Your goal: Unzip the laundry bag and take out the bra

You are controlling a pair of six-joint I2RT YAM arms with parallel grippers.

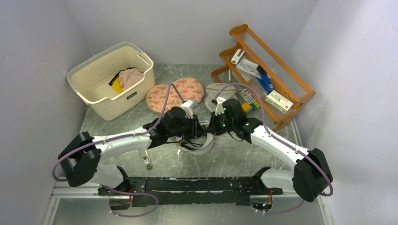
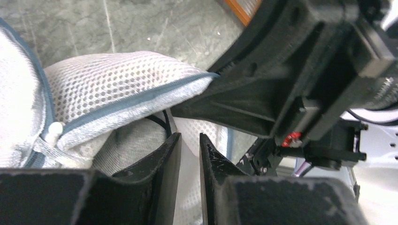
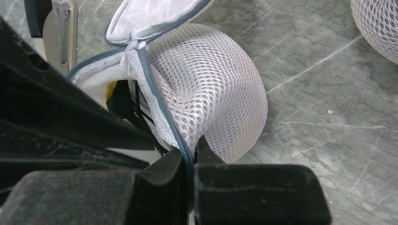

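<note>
Well, from above both arms crowd over the laundry bag [image 1: 201, 149] mid-tabletop [image 1: 234, 159], one to brace and one to pull, I'd guess. Left wrist view: the left pincer [image 2: 190, 154] is narrow against soft honeycomb mesh; whether it grips, I cannot tell. Right wrist view: the right pincer [image 3: 187, 161] pinches the grey zip tape [image 3: 159, 105], the mouth gapes, and the black straps of the bra [image 3: 129, 108] are not yet out.
</note>
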